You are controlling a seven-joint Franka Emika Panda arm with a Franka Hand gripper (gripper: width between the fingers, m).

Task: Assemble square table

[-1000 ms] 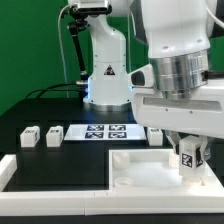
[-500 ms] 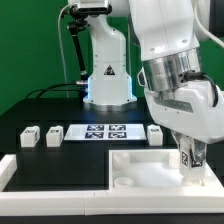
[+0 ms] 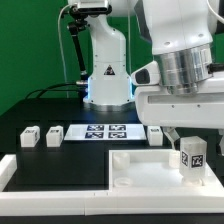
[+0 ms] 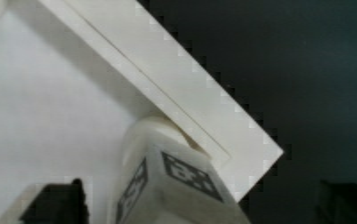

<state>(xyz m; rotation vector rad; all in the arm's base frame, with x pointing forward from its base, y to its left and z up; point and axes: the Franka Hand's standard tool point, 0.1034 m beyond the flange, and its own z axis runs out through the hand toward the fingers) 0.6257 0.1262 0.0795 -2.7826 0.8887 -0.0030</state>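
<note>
1. The slab (image 3: 140, 168) lies flat on the black tabletop (image 3: 30, 112), at the near edge in the exterior view.
2. One leg (image 3: 192, 158) stands upright on the slab's corner at the exterior view's right, with its black-and-white tag facing the camera.
3. The gripper (image 3: 190, 138) hangs directly above that leg.
4. In the wrist view the leg (image 4: 166, 178) sits at the slab's (image 4: 50, 100) edge. A dark fingertip (image 4: 59, 200) shows well clear of it on one side, and a second dark tip shows on the other side.
5. The gripper's fingers are spread wide and hold nothing.
6. A second leg (image 3: 155, 132) rests on the tabletop just beyond the slab's far edge.
7. The marker board (image 3: 105, 131) lies flat beyond the slab's far corner, on the exterior view's left.
8. A third leg (image 3: 53, 133) and a fourth leg (image 3: 28, 137) sit side by side, well apart from the slab toward the exterior view's left.
9. A long white rail (image 3: 50, 172) runs from beside the slab toward the exterior view's left.
</note>
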